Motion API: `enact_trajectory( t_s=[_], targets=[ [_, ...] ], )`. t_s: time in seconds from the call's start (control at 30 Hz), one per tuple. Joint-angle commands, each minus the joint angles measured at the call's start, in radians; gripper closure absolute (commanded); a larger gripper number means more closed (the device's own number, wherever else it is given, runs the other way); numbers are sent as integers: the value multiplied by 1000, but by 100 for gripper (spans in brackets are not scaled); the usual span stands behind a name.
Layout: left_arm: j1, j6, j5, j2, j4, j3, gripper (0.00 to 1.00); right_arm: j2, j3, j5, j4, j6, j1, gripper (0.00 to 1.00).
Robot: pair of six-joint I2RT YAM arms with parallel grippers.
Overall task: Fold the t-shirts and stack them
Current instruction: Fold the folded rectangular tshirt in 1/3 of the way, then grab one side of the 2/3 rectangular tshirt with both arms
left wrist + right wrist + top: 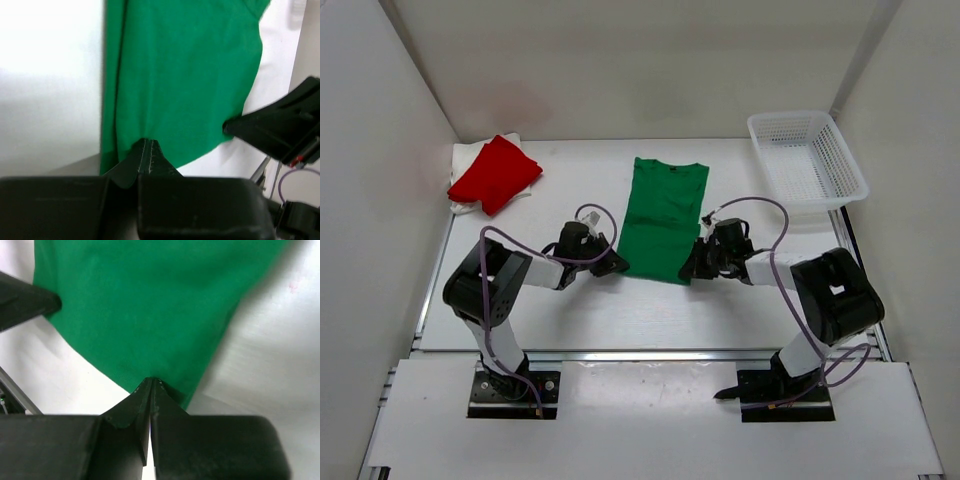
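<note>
The green t-shirt (663, 215) lies on the table's middle, folded lengthwise into a narrow strip with the collar at the far end. My left gripper (618, 265) is shut on its near left corner, and my right gripper (688, 270) is shut on its near right corner. In the left wrist view the shut fingertips (146, 142) pinch the hem of the green cloth (185, 75). In the right wrist view the fingertips (152, 382) pinch the green hem (150, 305). The red t-shirt (495, 172) lies as a folded pad on the cream-white t-shirt (468, 155) at the far left.
A white mesh basket (807, 160) stands at the far right against the wall. White walls close in the table on the left, back and right. The right gripper's black finger (280, 127) shows in the left wrist view.
</note>
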Motion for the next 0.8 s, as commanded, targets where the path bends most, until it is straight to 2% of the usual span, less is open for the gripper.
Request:
enact_trajectory(
  t_s=[0.0, 0.13, 0.27, 0.37, 0.43, 0.5, 0.53, 0.57, 0.6, 0.63, 0.67, 0.77],
  targets=[
    [-32, 28, -14, -49, -36, -104, 100, -42, -99, 70, 42, -11, 27, 100],
    [-85, -4, 5, -186, 14, -262, 99, -152, -199, 84, -7, -33, 50, 100],
    [-105, 8, -14, -353, -51, -302, 85, -290, -239, 68, -94, -57, 48, 99],
    [-66, 45, -6, -464, -144, -276, 64, -419, -236, 76, -169, -72, 45, 90],
    [-68, 126, -25, -520, -261, -249, 29, -505, -262, 68, -183, -61, 19, 80],
    [-90, 183, -54, -564, -335, -223, 14, -577, -288, 81, -202, -66, -10, 74],
    [-102, 192, -42, -581, -343, -238, 11, -593, -304, 76, -211, -64, -21, 72],
    [-108, 188, -22, -589, -349, -242, 13, -597, -321, 78, -209, -58, -25, 70],
    [-110, 186, -28, -604, -358, -264, 20, -597, -328, 76, -203, -60, -28, 67],
    [-113, 173, -32, -615, -367, -278, 35, -594, -327, 81, -214, -49, -28, 65],
    [-125, 165, -26, -615, -369, -299, 41, -584, -330, 103, -232, -46, -22, 64],
    [-157, 145, -54, -583, -370, -357, 46, -561, -354, 40, -170, -37, -47, 56]
  ],
)
